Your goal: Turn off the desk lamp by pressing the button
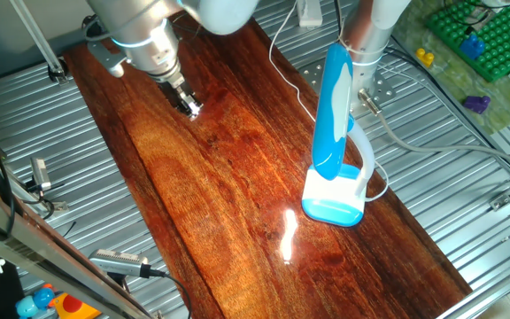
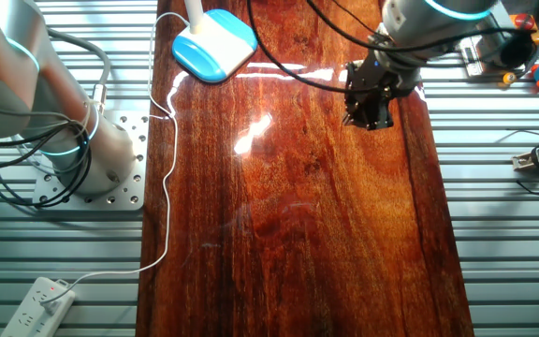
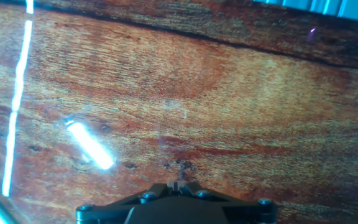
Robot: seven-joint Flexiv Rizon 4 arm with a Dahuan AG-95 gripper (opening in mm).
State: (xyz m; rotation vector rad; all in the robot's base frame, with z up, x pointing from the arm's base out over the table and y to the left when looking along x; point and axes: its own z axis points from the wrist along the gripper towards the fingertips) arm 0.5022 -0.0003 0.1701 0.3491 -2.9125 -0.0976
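1. Distance is what matters: your gripper (image 1: pixel 192 110) hangs over the far left part of the wooden table (image 1: pixel 228 221), while the desk lamp (image 1: pixel 336 159) stands well apart from it, towards the right edge of the wood in one fixed view.

2. Seen from the other fixed view, the sides swap: the gripper (image 2: pixel 371 105) sits right of centre and the lamp's white base with its light-blue rim (image 2: pixel 215 45) sits at the far left of the wood, with only the lamp's neck and head cut off by the frame edge.

3. Travel therefore runs across the width of the table, from the gripper towards the lamp's base, with only bare wood between them.

4. Long axis: the blue head (image 1: pixel 335 111) stretches away from the base towards the far side of the table, hanging above the base. Judge your approach so you come down on the base from the open near side, not under the head.

5. The button cannot be made out in any view; the top of the base looks plain white at this size. You will likely need to get closer before you can aim.

6. In the hand view, the fingertips (image 3: pixel 176 186) meet at a thin seam with no gap, so the gripper is closed on nothing, which suits a poke.

7. A thin white cable (image 2: pixel 165 178) runs along the lamp-side edge of the wood; keep off it.
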